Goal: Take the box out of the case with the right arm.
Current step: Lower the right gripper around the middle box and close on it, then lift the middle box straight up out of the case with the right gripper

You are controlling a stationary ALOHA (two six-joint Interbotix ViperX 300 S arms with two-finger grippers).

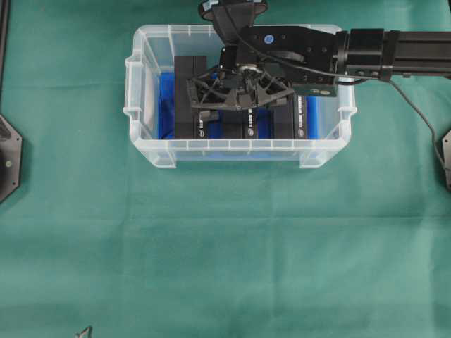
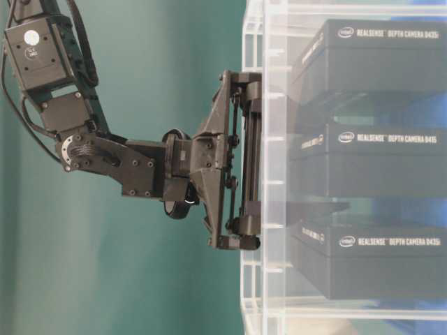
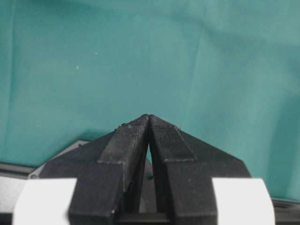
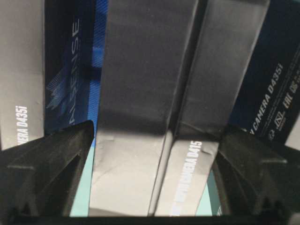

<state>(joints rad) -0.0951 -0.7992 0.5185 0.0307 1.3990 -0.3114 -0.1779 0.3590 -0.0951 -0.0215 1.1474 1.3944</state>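
light: even, bright overhead | shadows: soft | wrist views: dim, near parts blurred | glare: slight on plastic

The left hand fills the lower part of the view, its two black fingers pressed together at the tips, empty, with white bands at their bases. Behind lies the green cloth-covered worktop.

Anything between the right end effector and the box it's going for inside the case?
Nothing visible. The right end effector stands open astride an upright black cardboard box in the clear plastic case, with no other object between them.
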